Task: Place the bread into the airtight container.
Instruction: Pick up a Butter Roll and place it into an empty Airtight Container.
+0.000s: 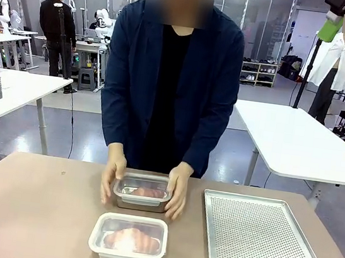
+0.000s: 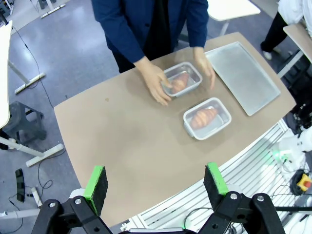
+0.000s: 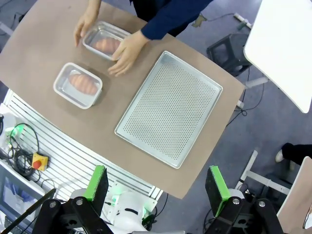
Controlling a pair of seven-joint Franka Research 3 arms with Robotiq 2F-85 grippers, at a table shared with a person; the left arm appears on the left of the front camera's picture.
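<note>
Bread [image 2: 203, 117] far below parted fingers [image 2: 96, 187]

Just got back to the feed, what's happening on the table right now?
The person has both hands around the far airtight container, which holds a bread piece. A second lidded container with a croissant-like bread sits nearer the robot. The perforated tray lies beside them. The left gripper and right gripper hang open, high above the table.

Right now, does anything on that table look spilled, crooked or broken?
Nothing stands out. Two lidded containers, near and far, each hold bread; the person's hands rest on the far one. The perforated tray lies flat.
</note>
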